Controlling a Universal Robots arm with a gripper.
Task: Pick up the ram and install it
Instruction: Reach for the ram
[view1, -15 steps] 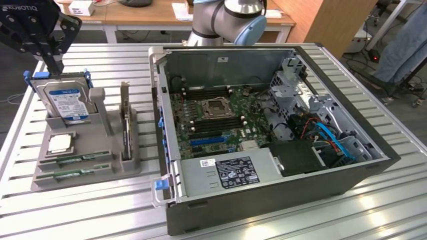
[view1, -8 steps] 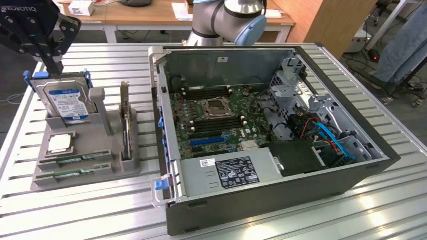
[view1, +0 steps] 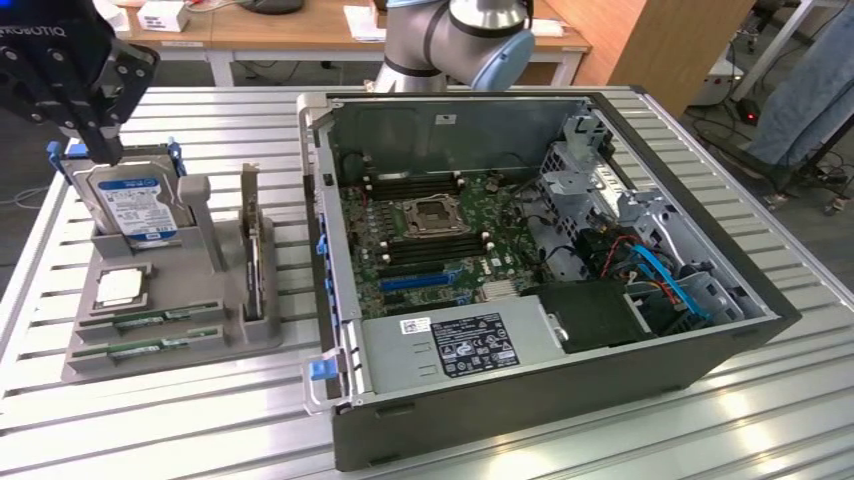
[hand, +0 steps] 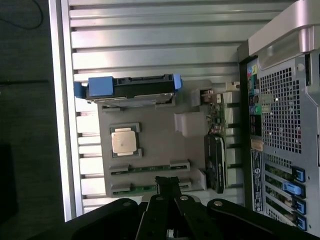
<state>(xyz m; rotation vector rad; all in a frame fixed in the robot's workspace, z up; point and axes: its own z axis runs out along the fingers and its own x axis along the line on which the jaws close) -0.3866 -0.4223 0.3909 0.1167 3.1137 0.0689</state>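
Two ram sticks (view1: 150, 320) sit in the near slots of the tray (view1: 167, 282), long axis left-right in the exterior view. The gripper (view1: 102, 150) hangs farther back over the hard drive (view1: 134, 205), jaws closed tight, empty.

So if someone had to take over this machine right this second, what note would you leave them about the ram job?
Gripper: shut, holding nothing, hanging clear above the grey tray.
Ram: one ram stick and a second ram stick lie in the tray's front slots, next to the processor chip.
Computer case: open, on the exterior view's right of the tray, with the motherboard exposed.
Done: nothing; no stick has been picked up.
Left: the whole job, both pick-up and install.
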